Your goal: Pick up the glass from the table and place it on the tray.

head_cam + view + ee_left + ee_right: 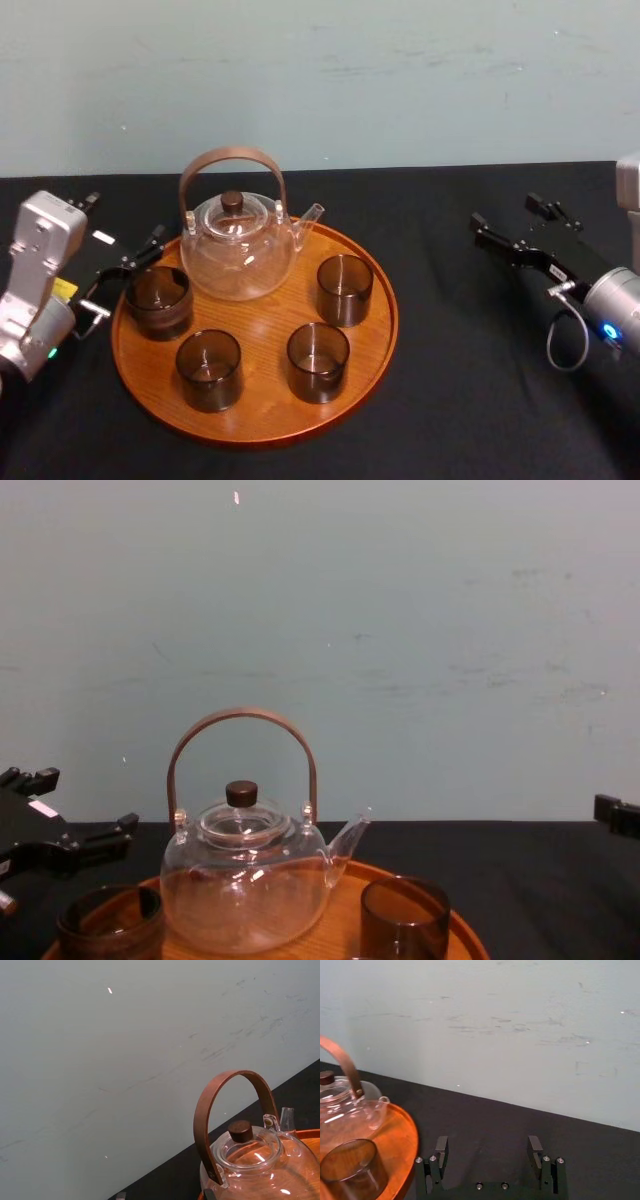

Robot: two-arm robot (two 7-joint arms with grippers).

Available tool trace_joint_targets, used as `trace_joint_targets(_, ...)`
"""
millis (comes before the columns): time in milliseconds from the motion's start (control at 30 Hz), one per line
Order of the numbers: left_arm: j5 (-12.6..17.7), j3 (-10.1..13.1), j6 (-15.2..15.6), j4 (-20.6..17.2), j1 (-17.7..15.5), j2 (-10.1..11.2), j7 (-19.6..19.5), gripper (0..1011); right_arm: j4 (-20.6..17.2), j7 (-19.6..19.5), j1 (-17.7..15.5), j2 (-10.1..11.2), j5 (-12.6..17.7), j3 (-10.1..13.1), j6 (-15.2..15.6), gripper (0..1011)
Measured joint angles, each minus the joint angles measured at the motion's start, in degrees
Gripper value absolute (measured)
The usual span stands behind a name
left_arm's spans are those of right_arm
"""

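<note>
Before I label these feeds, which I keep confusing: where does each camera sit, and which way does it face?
Head: high, looking down; tray between left tool and right tool.
Chest: low, looking across at the teapot, left tool beside.
Left wrist: arm-mounted, facing teapot and wall.
Right wrist: behind its open tool, facing wall.
All share the teapot.

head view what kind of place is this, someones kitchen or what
Likely a robot test bench, not a kitchen: a table under black cloth against a bare pale wall, the left gripper and right gripper flanking a tray with a teapot and four glasses.
</note>
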Motion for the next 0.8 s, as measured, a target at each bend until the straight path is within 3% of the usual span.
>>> trace_joint_targets(400, 0.0, 0.0, 0.0, 0.0, 0.0, 0.0, 0.0, 1001, 3.2, -1.4, 0.7, -3.2, -3.5, 0.2, -2.1, 1002)
trace_joint_targets(800, 0.0, 0.0, 0.0, 0.0, 0.0, 0.0, 0.0, 1001, 2.9, -1.3, 0.7, -2.8, -3.2, 0.1, -2.0, 1002)
